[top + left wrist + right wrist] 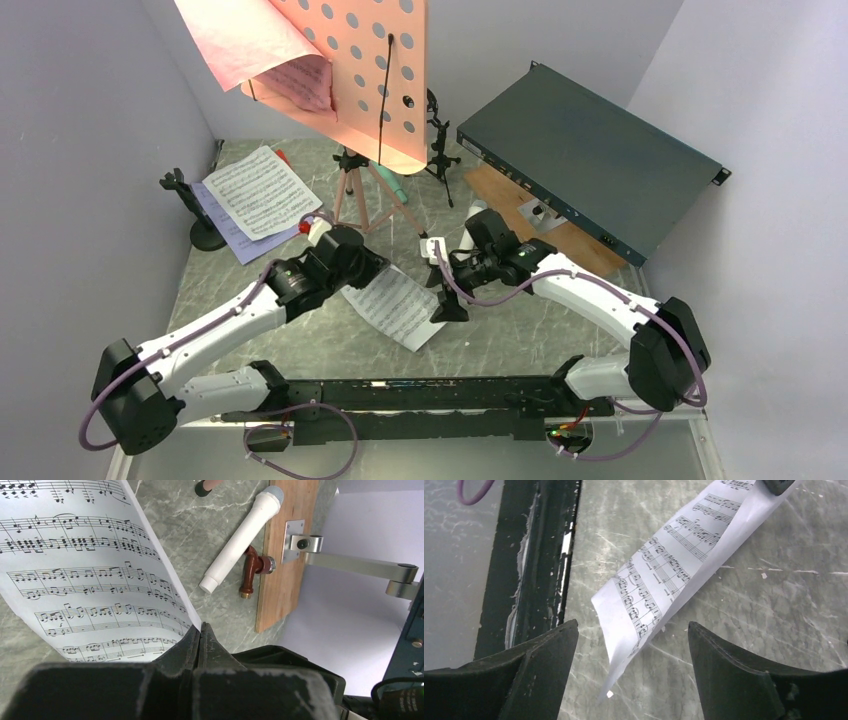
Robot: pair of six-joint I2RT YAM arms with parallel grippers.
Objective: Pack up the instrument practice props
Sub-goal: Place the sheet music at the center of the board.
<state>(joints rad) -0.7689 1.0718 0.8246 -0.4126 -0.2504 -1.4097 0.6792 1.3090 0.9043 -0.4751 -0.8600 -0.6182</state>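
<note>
My left gripper (201,630) pinches a corner of a white sheet (664,570), jaws shut on the paper. That end is raised off the table (520,330); the far end hangs in the air too. My right gripper (633,624) is at the far end, jaws wide around the paper's edge, about to close.

Pack-up looks barely begun, IMO. The pink stand (370,60) is up on its tripod w/ a pink page (300,80) on it. A 2nd white page (262,190) lies on a lavender page (225,235) at left. The left mount (185,200) and rear mount (437,140) stand upright. The white mic (245,535) lies beside the board (285,555), and the green mic (398,186) sits behind the tripod legs. No case or bag in view, so I can't tell where it all goes.
</note>
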